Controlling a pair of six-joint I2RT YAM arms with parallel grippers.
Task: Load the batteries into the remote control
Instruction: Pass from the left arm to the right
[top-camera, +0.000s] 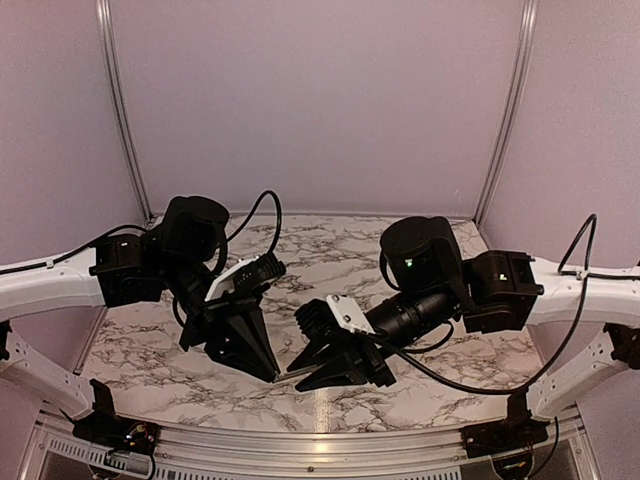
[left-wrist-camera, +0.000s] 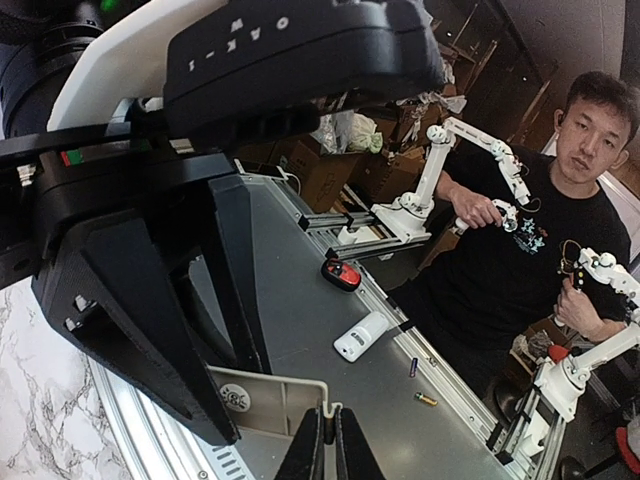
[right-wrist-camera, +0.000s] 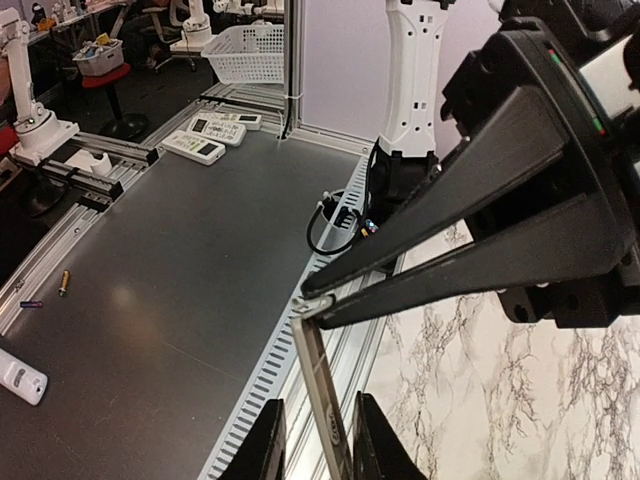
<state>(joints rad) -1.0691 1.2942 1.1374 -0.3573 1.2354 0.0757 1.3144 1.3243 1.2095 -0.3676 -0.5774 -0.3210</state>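
The remote control (left-wrist-camera: 262, 400) shows as a slim tan-grey piece with a raised rim, held in the air over the table's front edge. My left gripper (left-wrist-camera: 328, 425) is shut on its end rim. In the right wrist view the remote (right-wrist-camera: 318, 370) is edge-on, running from the left gripper's shut tips (right-wrist-camera: 318, 296) down between my right gripper's (right-wrist-camera: 315, 420) jaws. Those jaws stand either side of it with a gap on the left. In the top view both grippers meet, left (top-camera: 272, 372) and right (top-camera: 300, 375). I see no batteries on the marble table.
Beyond the aluminium front rail (right-wrist-camera: 270, 370) is a grey bench with a white device (left-wrist-camera: 360, 336), a red-black object (left-wrist-camera: 341, 274) and two loose batteries (left-wrist-camera: 413, 367) (left-wrist-camera: 426, 399). A person sits past it. The marble tabletop (top-camera: 340, 250) lies behind the grippers.
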